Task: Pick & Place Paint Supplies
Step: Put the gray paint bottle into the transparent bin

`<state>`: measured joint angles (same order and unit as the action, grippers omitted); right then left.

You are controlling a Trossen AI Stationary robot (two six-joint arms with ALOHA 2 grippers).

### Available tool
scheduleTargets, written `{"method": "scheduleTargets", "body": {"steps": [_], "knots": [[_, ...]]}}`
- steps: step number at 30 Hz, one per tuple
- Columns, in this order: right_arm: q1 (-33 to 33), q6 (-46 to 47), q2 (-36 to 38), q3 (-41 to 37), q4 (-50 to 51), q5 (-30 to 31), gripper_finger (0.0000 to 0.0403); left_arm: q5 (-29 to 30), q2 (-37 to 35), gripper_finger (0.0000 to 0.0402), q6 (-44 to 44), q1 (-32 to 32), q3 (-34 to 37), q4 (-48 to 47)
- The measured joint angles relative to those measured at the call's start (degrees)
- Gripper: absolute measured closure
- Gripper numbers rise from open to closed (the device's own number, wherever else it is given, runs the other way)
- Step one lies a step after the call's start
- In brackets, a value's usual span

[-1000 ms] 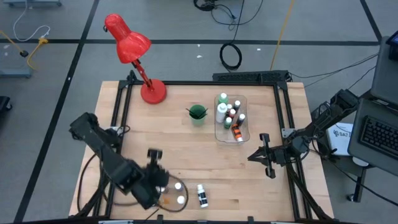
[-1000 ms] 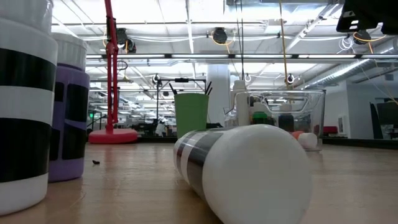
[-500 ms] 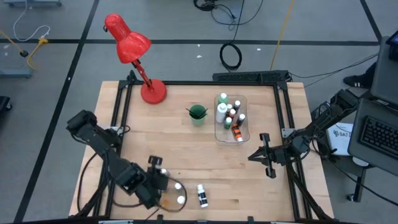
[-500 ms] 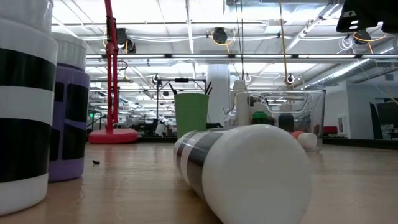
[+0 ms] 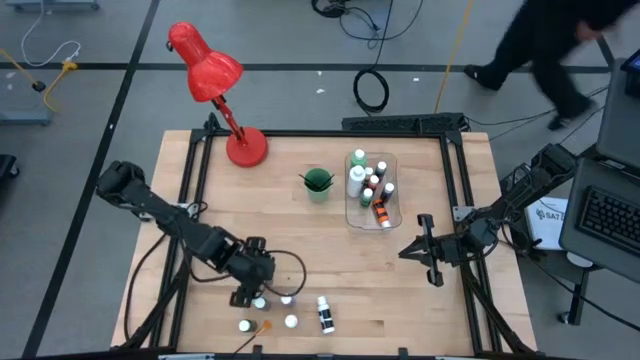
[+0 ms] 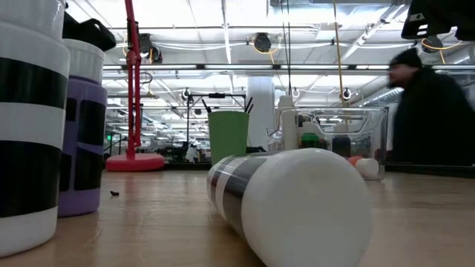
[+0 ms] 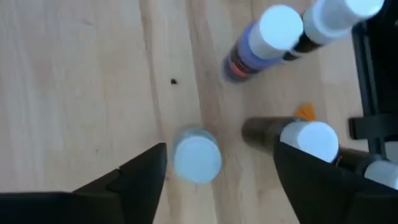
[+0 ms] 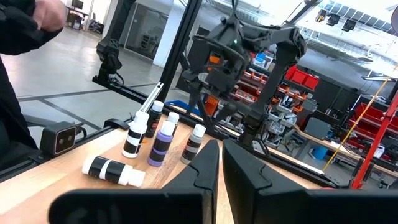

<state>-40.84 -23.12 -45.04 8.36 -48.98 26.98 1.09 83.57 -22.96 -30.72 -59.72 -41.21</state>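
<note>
**Left gripper opens wide over the front bottles**

High view: the left arm has reached down from the table's left edge. The left gripper [image 5: 250, 291] now sits at the loose bottles [image 5: 288, 320] near the front edge, and these were partly under the arm a second ago. One lying bottle [image 5: 324, 313] is just beside them. The bin [image 5: 396, 200] at mid-table already holds several bottles. The right gripper [image 5: 425, 250] has not moved; it waits near the right edge. A person [image 5: 545, 45] has walked in behind the table.

Low view: the left gripper [image 6: 89, 33] now shows as a dark shape at the top left, above the purple bottle [image 6: 82, 133], where nothing showed before. The lying bottle [image 6: 297, 200] fills the foreground, unmoved.

Left wrist view: the left gripper [image 7: 217, 163] stands wide, with one white-capped bottle [image 7: 196, 155] upright between its fingers [image 7: 134, 177] and touching neither. We judge that a pick is being lined up and that this bottle is not yet held.

Right wrist view: the right gripper [image 8: 221, 163] has its fingers pressed together and holds nothing.

So most of the task remains: the front bottles have yet to go to the bin.
</note>
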Motion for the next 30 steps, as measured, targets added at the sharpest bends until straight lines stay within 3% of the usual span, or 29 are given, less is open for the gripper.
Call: {"method": "scheduleTargets", "body": {"steps": [7, 15, 25, 30], "knots": [[0.0, 0.0, 0.0, 0.0, -0.1, 0.0, 0.0387, 0.9, -0.1, 0.0079, 0.2, 1.6, 3.0, 1.1], [0.0, 0.0, 0.0, 0.0, -0.1, 0.0, 0.0387, 3.3, 0.0, 0.0112, 0.6, 1.8, 3.3, 1.3], [0.0, 0.0, 0.0, 0.0, -0.1, 0.0, 0.0387, 2.0, 0.0, 0.0184, 0.3, 1.8, 3.3, 1.3], [0.0, -0.1, 0.0, 0.0, -0.2, 0.0, 0.0387, 1.9, 0.0, 0.0263, 0.6, 2.1, 3.3, 2.4]]}}
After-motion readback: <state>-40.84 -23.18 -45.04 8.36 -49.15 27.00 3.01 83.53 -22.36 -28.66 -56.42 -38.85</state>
